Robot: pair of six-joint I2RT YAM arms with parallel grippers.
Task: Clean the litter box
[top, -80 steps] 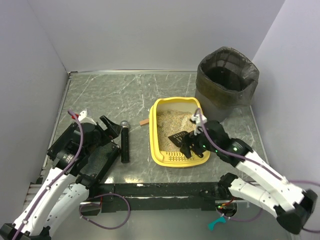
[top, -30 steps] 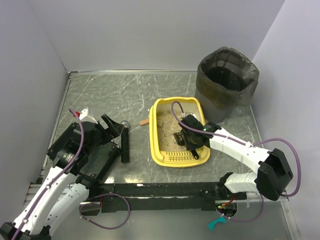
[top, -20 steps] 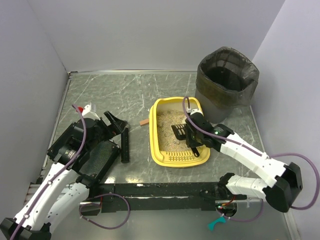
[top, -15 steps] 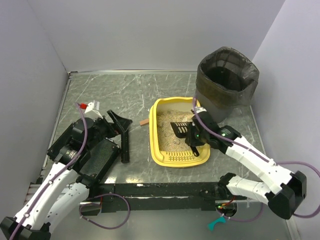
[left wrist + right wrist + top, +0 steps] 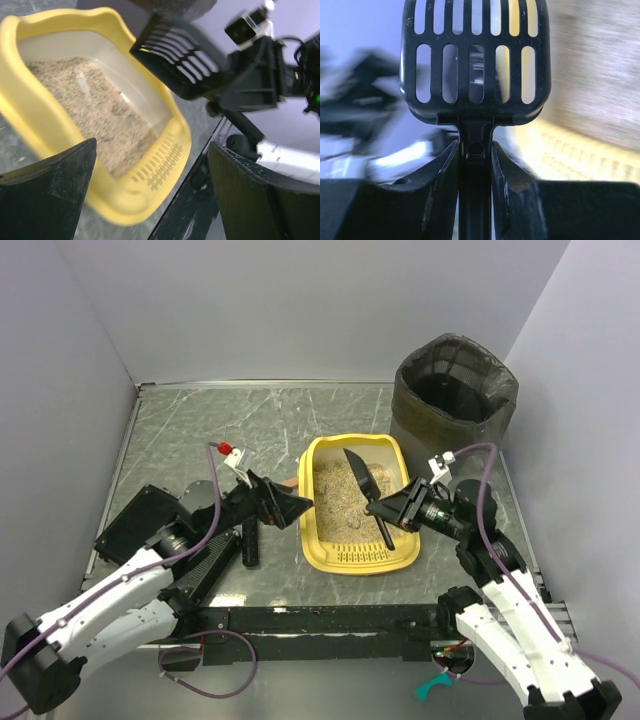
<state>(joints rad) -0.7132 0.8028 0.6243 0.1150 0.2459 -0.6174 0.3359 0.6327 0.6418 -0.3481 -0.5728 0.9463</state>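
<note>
The yellow litter box (image 5: 308, 540) with beige litter lies mid-table, its grille end nearest the arms. My right gripper (image 5: 397, 510) is shut on the handle of a black slotted scoop (image 5: 358, 473), held tilted above the litter with its head pointing to the far side. The right wrist view shows the scoop (image 5: 475, 55) with nothing in it and the right gripper (image 5: 474, 150) pinching its neck. My left gripper (image 5: 292, 508) is open beside the box's left rim. In the left wrist view, that gripper (image 5: 152, 150) frames the litter box (image 5: 150, 200) and the scoop (image 5: 175, 60).
A dark grey round bin (image 5: 455, 400) with a bag liner stands at the back right. A black cylinder (image 5: 250, 540) and a black ribbed flat piece (image 5: 200, 560) lie left of the box. A small brown bit (image 5: 288, 483) sits by the box's left rim. Walls close three sides.
The right arm has lifted the scoop out of the litter. The left arm has reached right, up to the box's left rim.
</note>
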